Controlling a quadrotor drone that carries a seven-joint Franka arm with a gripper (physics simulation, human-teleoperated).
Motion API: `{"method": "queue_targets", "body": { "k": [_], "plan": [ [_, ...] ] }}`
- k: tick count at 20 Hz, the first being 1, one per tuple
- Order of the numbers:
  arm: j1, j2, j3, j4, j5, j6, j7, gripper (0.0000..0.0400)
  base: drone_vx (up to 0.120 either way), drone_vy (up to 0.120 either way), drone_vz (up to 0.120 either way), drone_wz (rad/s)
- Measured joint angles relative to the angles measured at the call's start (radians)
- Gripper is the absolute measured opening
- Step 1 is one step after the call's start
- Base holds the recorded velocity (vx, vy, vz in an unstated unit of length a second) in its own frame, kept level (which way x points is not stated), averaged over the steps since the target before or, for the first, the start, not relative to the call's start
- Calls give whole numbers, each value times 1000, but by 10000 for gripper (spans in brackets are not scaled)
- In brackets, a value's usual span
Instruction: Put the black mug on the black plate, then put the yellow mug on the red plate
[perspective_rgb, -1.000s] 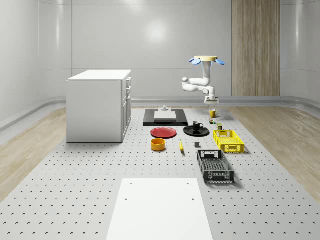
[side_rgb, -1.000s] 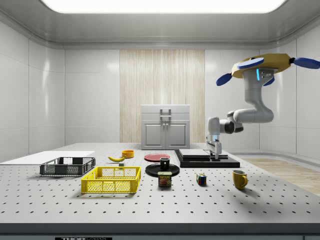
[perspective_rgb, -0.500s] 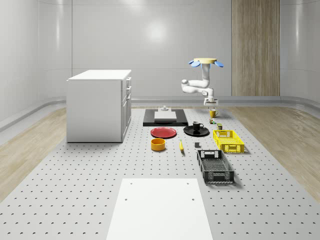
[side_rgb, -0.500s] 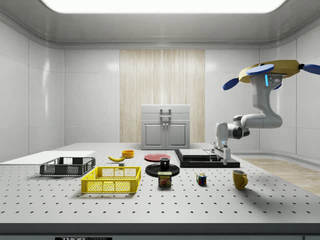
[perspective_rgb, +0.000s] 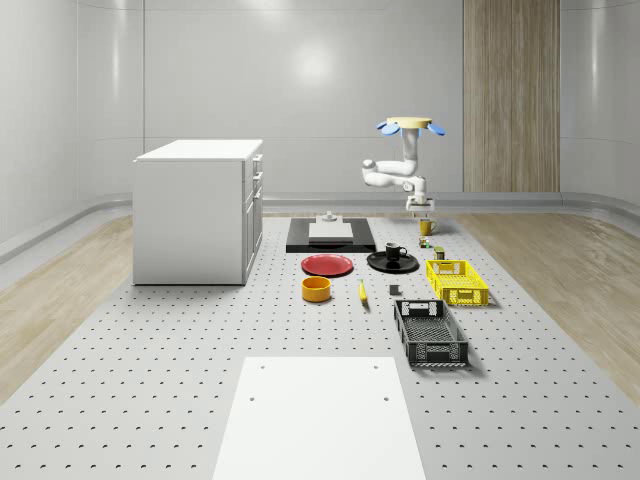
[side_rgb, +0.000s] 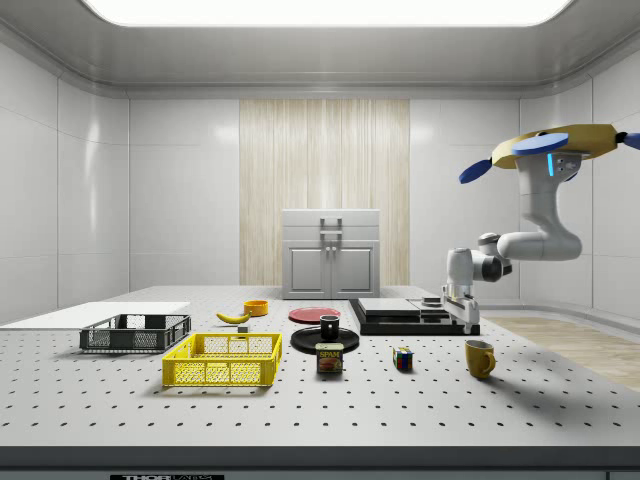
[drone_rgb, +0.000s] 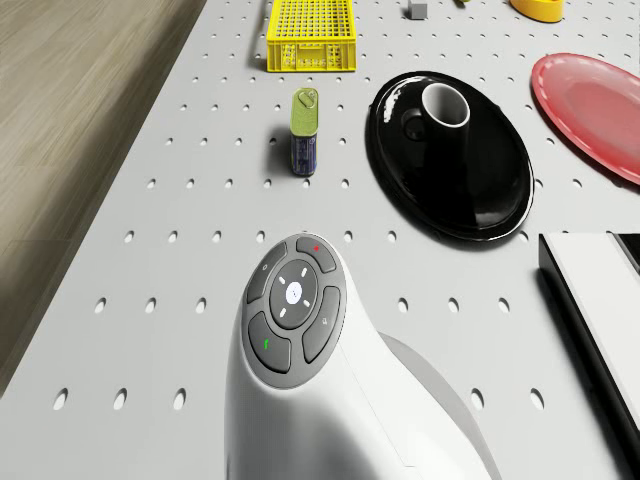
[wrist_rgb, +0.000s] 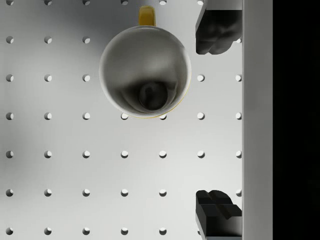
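We hover above the worktop (perspective_rgb: 200, 400), gripper (wrist_rgb: 218, 120) open beside the rigid, glossy yellow ceramic mug (wrist_rgb: 145, 70); its rim suits our grasp.

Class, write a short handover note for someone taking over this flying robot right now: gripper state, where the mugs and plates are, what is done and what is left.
Gripper: open, empty, poised above the table just beside the yellow mug, not around it.
Drone: hovering over the table end near the yellow mug.
Black mug: upright on the black plate. First step done.
Red plate: bare, beside the black plate.
Left: grasp the yellow mug and set it on the red plate.
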Motion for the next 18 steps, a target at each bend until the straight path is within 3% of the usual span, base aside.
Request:
{"method": "queue_targets", "body": {
  "k": [5, 18],
  "plan": [
    [0, 0, 0, 0, 0, 0, 0, 400, -120, 0, 0, 0],
    [-16, 0, -97, 32, -92, 37, -3, 400, 0, 0, 0, 0]
  ]
}}
